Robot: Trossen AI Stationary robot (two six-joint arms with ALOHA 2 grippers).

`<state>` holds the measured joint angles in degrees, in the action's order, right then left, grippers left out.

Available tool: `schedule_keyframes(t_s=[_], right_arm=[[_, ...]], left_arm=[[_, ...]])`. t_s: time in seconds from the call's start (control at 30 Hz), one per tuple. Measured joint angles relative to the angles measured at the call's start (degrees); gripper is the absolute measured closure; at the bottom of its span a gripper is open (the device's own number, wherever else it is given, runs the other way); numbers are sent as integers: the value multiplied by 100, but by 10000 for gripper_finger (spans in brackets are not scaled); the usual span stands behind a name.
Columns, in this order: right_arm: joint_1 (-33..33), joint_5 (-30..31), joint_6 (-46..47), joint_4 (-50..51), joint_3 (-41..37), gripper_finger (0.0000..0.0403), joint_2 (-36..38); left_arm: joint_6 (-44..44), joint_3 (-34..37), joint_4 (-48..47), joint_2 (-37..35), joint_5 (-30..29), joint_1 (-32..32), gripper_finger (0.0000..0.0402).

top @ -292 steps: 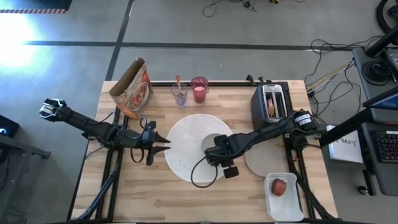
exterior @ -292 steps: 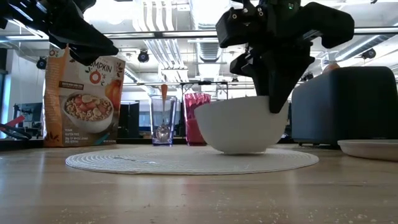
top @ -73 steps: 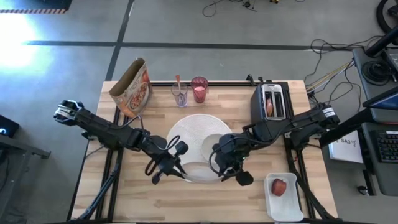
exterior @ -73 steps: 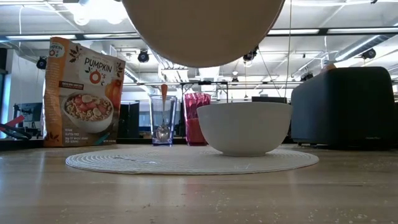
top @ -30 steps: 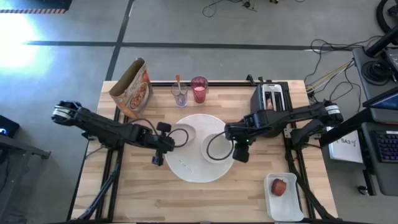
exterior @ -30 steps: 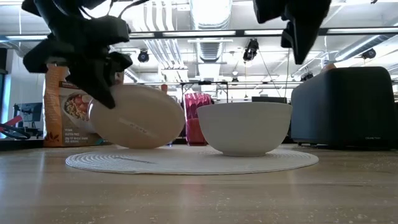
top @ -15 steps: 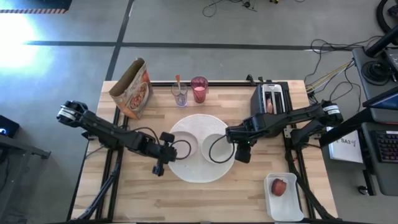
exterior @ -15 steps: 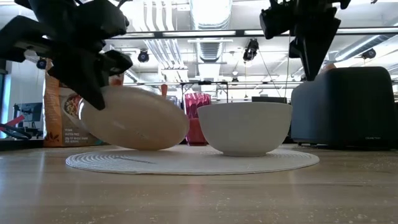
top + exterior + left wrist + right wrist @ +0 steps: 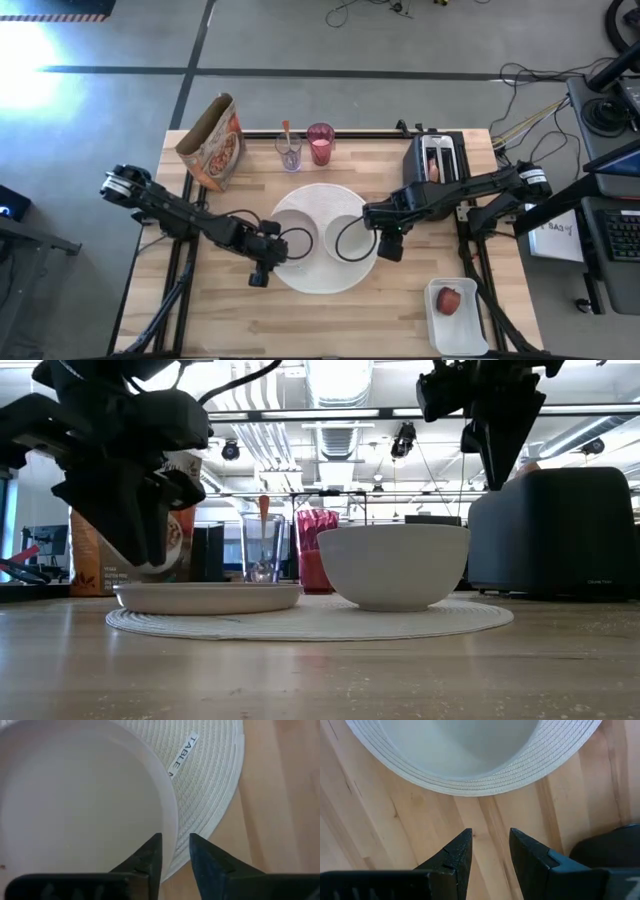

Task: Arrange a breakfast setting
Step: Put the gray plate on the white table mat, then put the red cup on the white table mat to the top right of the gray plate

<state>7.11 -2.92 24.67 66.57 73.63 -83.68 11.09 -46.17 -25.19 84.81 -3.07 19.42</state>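
Observation:
A large round white woven mat [image 9: 320,195] lies mid-table. On its right half stands a deep white bowl [image 9: 393,565]. On its left half a shallow white bowl [image 9: 208,596] rests flat on its base. My left gripper [image 9: 175,851] is open at the shallow bowl's near-left rim [image 9: 171,832], one finger inside the rim and one outside, with a gap showing on both sides. My right gripper [image 9: 490,845] hangs open above bare wood just off the mat's right edge, with nothing between its fingers.
Along the far edge stand a cereal bag [image 9: 212,143], a clear glass with the orange-handled spoon [image 9: 289,150] and the pink tumbler [image 9: 320,143]. The black toaster [image 9: 437,165] is at the far right. A white tray [image 9: 470,330] with the red apple [image 9: 449,299] is at the near right.
My left gripper has come down and toward the table's near edge with the shallow bowl. The bowl was tilted on its edge. It now lies flat on the mat's left half, beside the deep bowl.

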Motion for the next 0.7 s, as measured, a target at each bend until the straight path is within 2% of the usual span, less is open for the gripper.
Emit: schedule_keyframes(t_s=[0.17, 0.4, 0.57, 0.7], right_arm=[[0, 0, 0, -31, 0, 282, 0], [0, 0, -2, -291, 0, 282, 0], [0, 0, 0, -517, 0, 282, 0], [0, 0, 0, -692, 0, 282, 0]], left_arm=[[5, -11, -92, -215, -8, -2, 297], [153, -11, -163, -432, -101, -12, 295], [205, -11, -159, -463, -480, -20, 294], [628, -11, -155, -463, -676, -20, 294]])
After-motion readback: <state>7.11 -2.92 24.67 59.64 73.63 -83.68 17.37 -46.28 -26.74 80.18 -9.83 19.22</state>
